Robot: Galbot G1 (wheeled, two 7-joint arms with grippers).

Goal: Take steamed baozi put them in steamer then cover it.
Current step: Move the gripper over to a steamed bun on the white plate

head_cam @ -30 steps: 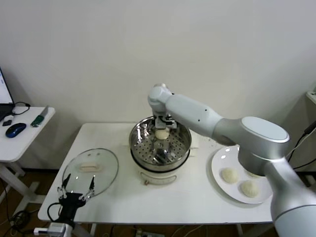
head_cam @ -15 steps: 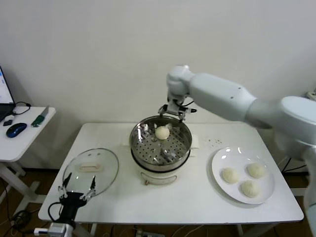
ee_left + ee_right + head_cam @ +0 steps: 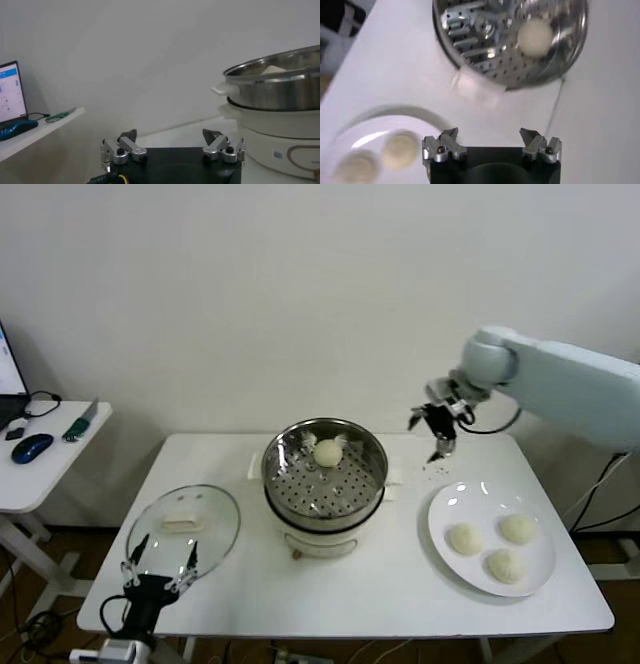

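White table (image 3: 380, 584) – one baozi (image 3: 328, 451) in steamer (image 3: 300, 484) – right gripper (image 3: 437, 429) open, empty, above it.

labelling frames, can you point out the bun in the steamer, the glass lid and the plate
bun in the steamer (image 3: 328, 451): head view, on its domed top.
glass lid (image 3: 212, 536): head view, on the clear glass near its rim.
plate (image 3: 443, 509): head view, on a bare part of its white surface.

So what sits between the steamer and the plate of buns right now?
Only white table with some small dark specks on it lies between the steamer and the plate, as the head view shows; the open right claw hangs above that gap, empty.
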